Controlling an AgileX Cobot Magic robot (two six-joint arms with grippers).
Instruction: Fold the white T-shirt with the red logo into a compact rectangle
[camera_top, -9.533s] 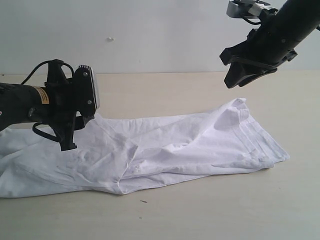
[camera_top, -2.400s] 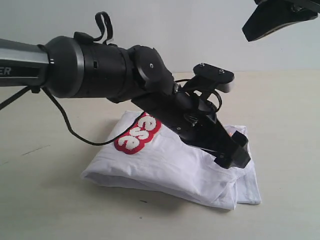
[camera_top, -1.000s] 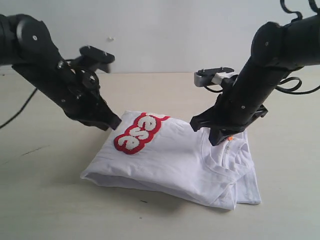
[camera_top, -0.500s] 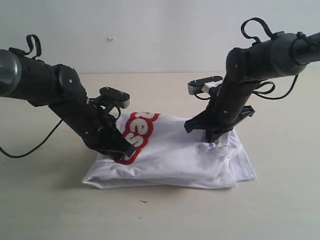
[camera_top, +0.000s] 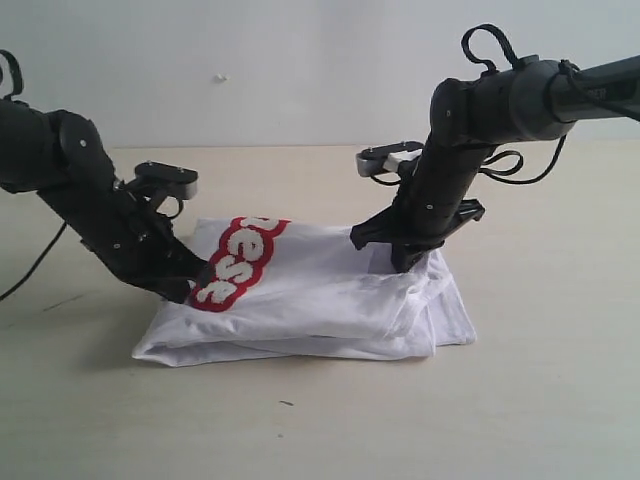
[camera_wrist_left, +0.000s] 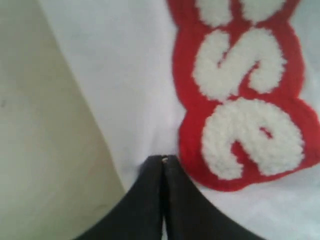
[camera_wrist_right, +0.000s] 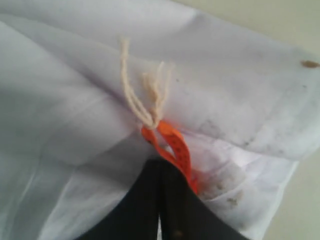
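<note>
The white T-shirt (camera_top: 330, 300) lies in the middle of the counter (camera_top: 300, 420) as a thick bundle of several layers. The red logo (camera_top: 238, 262) faces up on its left part, and the right end is rumpled.

The left tool (camera_top: 190, 283) is pressed closed, its tips resting on the cloth just beside the logo near the bundle's left edge. It appears to pinch the fabric between the jaws. The right tool (camera_top: 405, 262) is likewise closed to a point on the far right part of the bundle, touching the cloth next to an orange tag (camera_wrist_right: 172, 147) tied with a cream string (camera_wrist_right: 142, 95). It appears to pinch the cloth too.

The shirt looks light, soft and limp, so the layers will likely slide over one another and sag wherever they are unsupported. The towelling logo seems thicker and stiffer and would resist a crease. A good hold would be a pinch through all the layers at an edge or corner, clear of the tag and string.

Count: one shirt, one logo, one tag, one string, two tools.
</note>
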